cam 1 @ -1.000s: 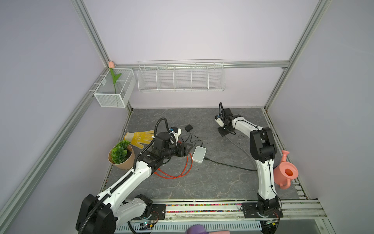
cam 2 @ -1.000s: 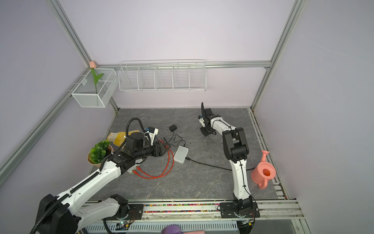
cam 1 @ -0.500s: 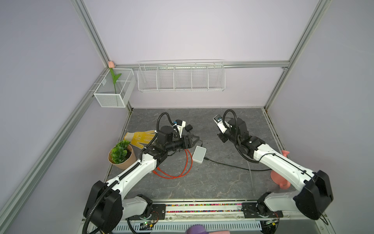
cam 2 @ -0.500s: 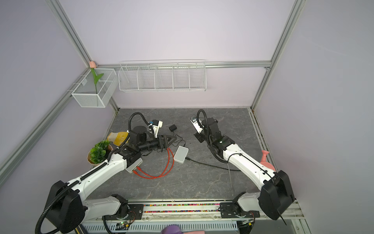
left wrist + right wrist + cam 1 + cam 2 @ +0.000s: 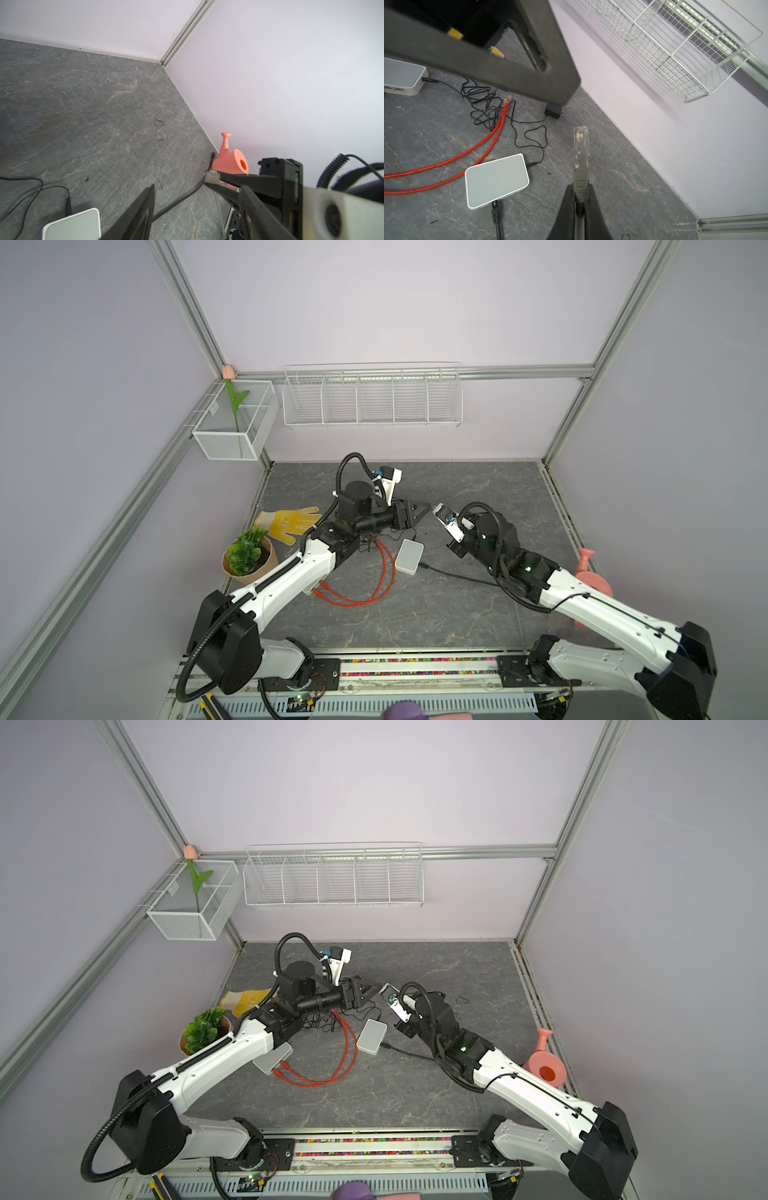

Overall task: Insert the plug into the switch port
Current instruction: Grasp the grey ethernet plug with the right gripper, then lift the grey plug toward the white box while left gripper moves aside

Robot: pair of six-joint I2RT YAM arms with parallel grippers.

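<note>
R gripper (image 5: pixel 580 190) has its jaws pinched tight on the boot of the grey plug (image 5: pixel 581 145), w/ the clear tip sticking out past them. The plug is up in the air over the desk (image 5: pixel 602 149), not in any port. L gripper (image 5: pixel 417 513) has its jaws wide and empty, hovering just beside the plug; no contact visible. The white switch (image 5: pixel 409 556) lies flat on the desk mid-scene, btwn the two arms and apart from the plug. A thick black cable (image 5: pixel 495 212) is plugged into one long side and a thin black cord (image 5: pixel 532 163) into a short end. A red cable (image 5: pixel 504 110) loops on the desk next to the switch, one end resting on the tangled part of the cord. A 2nd white box (image 5: pixel 402 76) w/ ports on its side sits farther off. Yellow glove (image 5: pixel 291 521) and potted plant (image 5: pixel 247 551) at the L edge, pink watering can (image 5: pixel 595 577) at the R edge.
</note>
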